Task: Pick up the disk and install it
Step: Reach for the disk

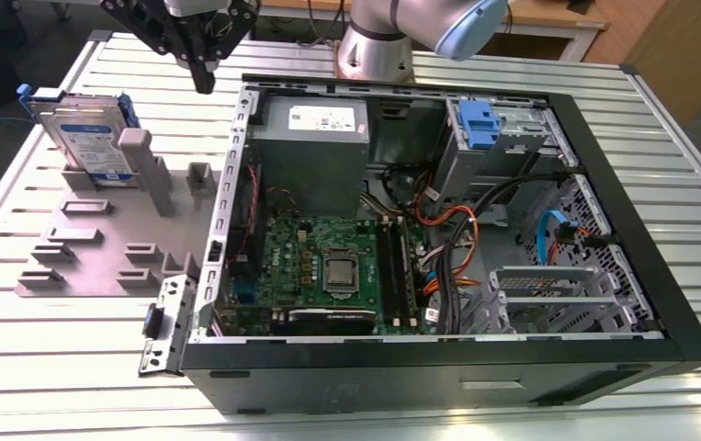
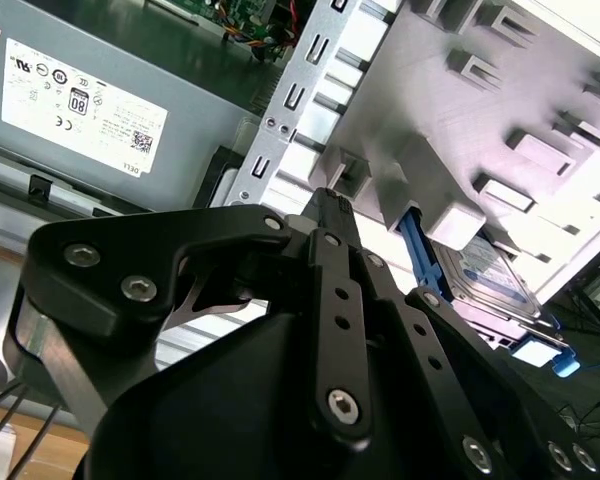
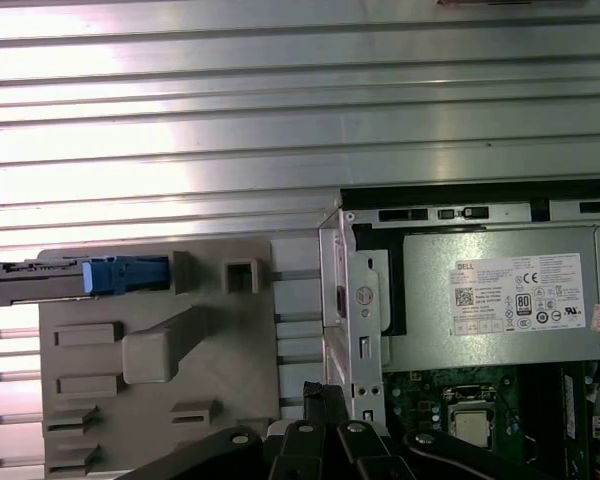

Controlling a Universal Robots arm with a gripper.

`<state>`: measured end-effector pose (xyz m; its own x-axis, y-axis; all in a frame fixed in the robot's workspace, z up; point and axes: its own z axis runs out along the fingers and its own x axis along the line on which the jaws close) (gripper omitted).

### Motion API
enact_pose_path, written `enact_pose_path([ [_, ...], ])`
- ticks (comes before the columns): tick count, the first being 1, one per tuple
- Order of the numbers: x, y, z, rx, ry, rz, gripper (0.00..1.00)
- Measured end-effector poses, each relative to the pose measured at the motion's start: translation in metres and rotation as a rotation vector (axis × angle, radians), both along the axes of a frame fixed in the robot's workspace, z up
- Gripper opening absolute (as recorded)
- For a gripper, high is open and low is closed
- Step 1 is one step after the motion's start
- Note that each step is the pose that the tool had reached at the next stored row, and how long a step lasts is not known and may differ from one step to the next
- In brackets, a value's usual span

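Gripper: your gripper (image 1: 204, 84) hangs over the table, in the exterior view between the disk and the case's far corner, touching neither. Its fingers are pressed together and pinch nothing. In the second wrist view the gripper (image 2: 326, 197) tapers to one closed tip, and in the first wrist view the gripper (image 3: 325, 392) shows the same.

Disk: you find the disk (image 1: 81, 138) at the exterior view's left, standing on edge in the holder, label side toward the camera. It is well apart from the case. In the second wrist view the disk (image 2: 485, 275) sits just past the fingers; in the first wrist view the disk (image 3: 30, 270) appears edge-on.

Carrier: blue carrier (image 1: 34, 95) frames the disk; its end (image 3: 125, 273) meets a holder post.

Holder: grey holder (image 1: 93, 248) lies flat on the table just beside the case wall, with raised slots and posts on its plate (image 2: 500, 110).

Case: the case (image 1: 448, 354) lies on its side, open on top, at the exterior view's right.

Supply: grey supply (image 1: 313, 138) with a white sticker fills the case corner nearest your gripper.

Board: green board (image 1: 325, 257) lies flat inside, below the supply.

Bay: metal bay (image 1: 515, 129) with a blue clip (image 1: 479, 124) sits in the far corner.

Table: slatted metal table (image 1: 56, 367) carries everything.

Arm: the arm (image 1: 381, 46) rises behind the case.
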<state>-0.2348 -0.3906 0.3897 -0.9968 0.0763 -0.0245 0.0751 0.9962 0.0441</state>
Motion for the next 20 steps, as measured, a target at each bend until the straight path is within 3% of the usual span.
enact_pose_path([
  [20, -0.0042, 0.0000, -0.0002, 0.0000, 0.0000, 0.000, 0.11],
])
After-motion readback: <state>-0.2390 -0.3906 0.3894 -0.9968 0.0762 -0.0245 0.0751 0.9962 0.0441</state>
